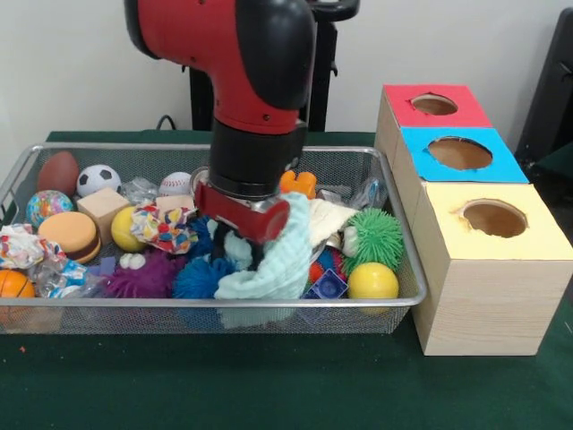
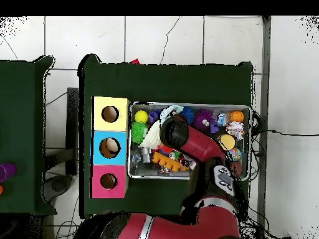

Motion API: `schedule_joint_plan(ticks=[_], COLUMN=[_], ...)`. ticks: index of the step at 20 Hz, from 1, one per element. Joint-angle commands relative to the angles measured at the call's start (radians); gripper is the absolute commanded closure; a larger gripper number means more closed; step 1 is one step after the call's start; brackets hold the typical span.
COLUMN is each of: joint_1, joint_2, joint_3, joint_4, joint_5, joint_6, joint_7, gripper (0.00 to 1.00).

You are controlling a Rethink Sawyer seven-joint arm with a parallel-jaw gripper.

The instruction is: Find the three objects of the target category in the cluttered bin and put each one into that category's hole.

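A plain pale wall backs a dark green tabletop [image 1: 269, 385], where the bin [image 1: 215, 306] of silver wire mesh sits beside three wooden boxes with round holes in their red [image 1: 434, 105], blue [image 1: 459, 153] and yellow [image 1: 493, 218] tops.

The tool [image 1: 246, 240] is down inside the bin, near its middle, with a pale mint cloth [image 1: 273, 264] draped over and beside it on the side toward the boxes. Its fingertips are buried among the toys and the cloth, but it is released, not clenched; whether it grips the cloth at all I cannot tell.

Clutter is packed all round it: a green spiky ball [image 1: 374, 237] and a yellow ball [image 1: 372, 281] on the box side, a blue fuzzy ball [image 1: 199, 278] and a purple one [image 1: 143, 276] on the other, a soccer ball [image 1: 98, 179] and baseball [image 1: 175, 184] behind.

As to progress, the overhead view shows something pale inside the blue box's hole [image 2: 110, 147], possibly one item already delivered; the other two holes look dark. Which category is the target is not evident. The bin is full, so most of the sorting seems to remain.
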Motion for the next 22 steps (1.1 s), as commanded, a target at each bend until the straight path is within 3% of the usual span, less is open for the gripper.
schedule_joint_plan(ticks=[1,5,12,22], joint_1=[-0.192,-0.274,-0.35,-0.497], joint_2=[-0.047,-0.077,-0.14,-0.119], joint_3=[0.16,0.184,0.21,0.302], joint_4=[0.154,0.156,0.146,0.064], joint_5=[-0.136,-0.224,-0.33,-0.486], joint_6=[0.061,0.106,0.212,0.289], joint_7=[-0.044,-0.1,-0.127,-0.216], gripper=[0.0,0.0,0.0,0.0])
